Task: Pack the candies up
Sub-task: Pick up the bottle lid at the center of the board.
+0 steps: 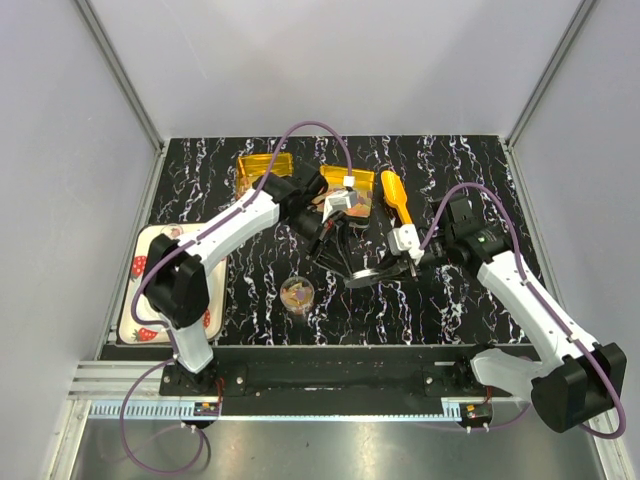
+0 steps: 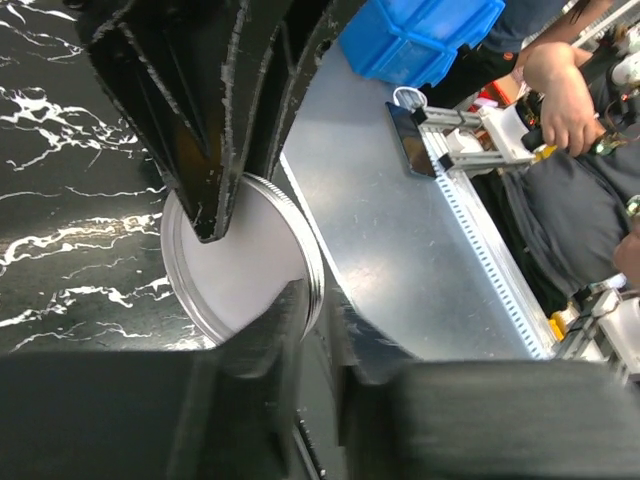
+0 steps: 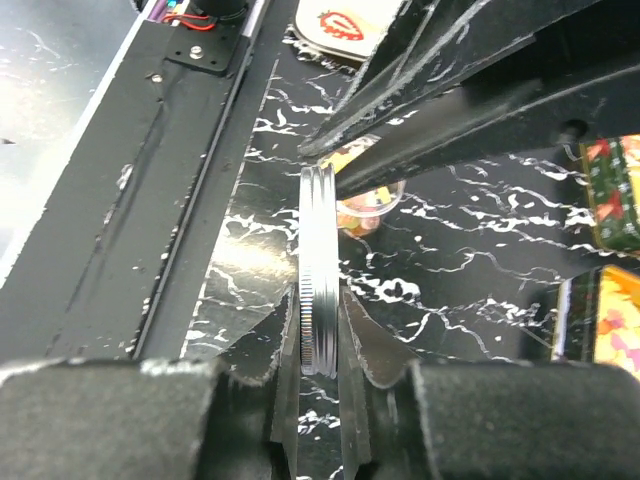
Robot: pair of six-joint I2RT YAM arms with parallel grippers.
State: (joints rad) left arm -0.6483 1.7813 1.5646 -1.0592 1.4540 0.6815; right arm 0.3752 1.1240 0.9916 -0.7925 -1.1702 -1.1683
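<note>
Candies point(image 1: 297, 292): small heap of orange, red and yellow bits in a clear cup point(image 1: 297, 305), lid off, standing on the black marble table point(image 1: 450, 160) near its front edge, about centre. Nothing touches the cup.

Both claws sit behind and right of the cup, off it, meeting on a round silver lid point(image 3: 320, 240) held on edge above the table. In the right wrist view the candies show just past the lid, low behind the left claw's tips.

Right gripper point(image 3: 320, 320): pressed together on the lid, one finger on each flat face, gripping the part of the lid nearest its camera.

Left gripper point(image 2: 318, 300): comes in from the other side and its fingers straddle the lid's rim with a narrow gap. Can't tell whether it's actually pinching or just loose around the rim.

The lid faces the left wrist camera flat-on, pale inside, threaded rim visible.

Further out: yellow-orange scoop point(image 1: 394, 194) lies behind the right claw, apart from it. Two gold tins at the back, both partly hidden by the left arm and its cable. Strawberry-print plate point(image 1: 132, 290) at the left table edge, under the left arm's elbow.
</note>
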